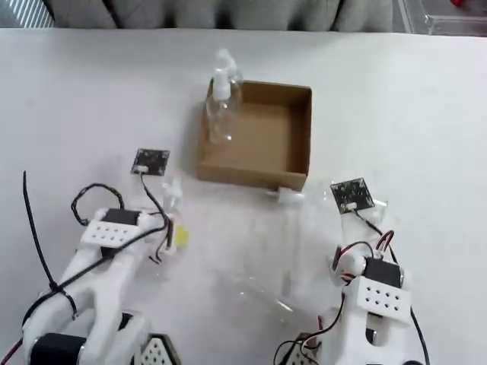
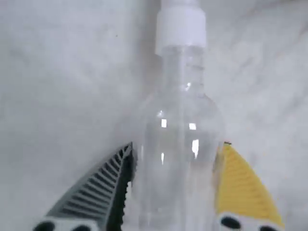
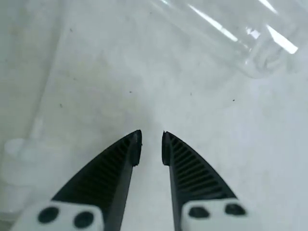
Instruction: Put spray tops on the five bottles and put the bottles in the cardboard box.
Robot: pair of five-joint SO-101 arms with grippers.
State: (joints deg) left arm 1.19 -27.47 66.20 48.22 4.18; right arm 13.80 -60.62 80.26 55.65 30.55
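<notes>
Bright, even light floods the white surface, nearly washing it out in the high view. Shadows are soft and faint; the cardboard box shows a darker near wall, its floor evenly lit. In the left wrist view small white glints dot the capped bottle, and a soft grey shadow lies beside it. In the right wrist view long glare streaks cross the lying bottle.

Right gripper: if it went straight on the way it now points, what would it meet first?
Probably the bare table, judging by the right wrist view: straight ahead of the right gripper is white surface. The clear bottle lying on its side sits off that line, though depth is unclear.
</notes>
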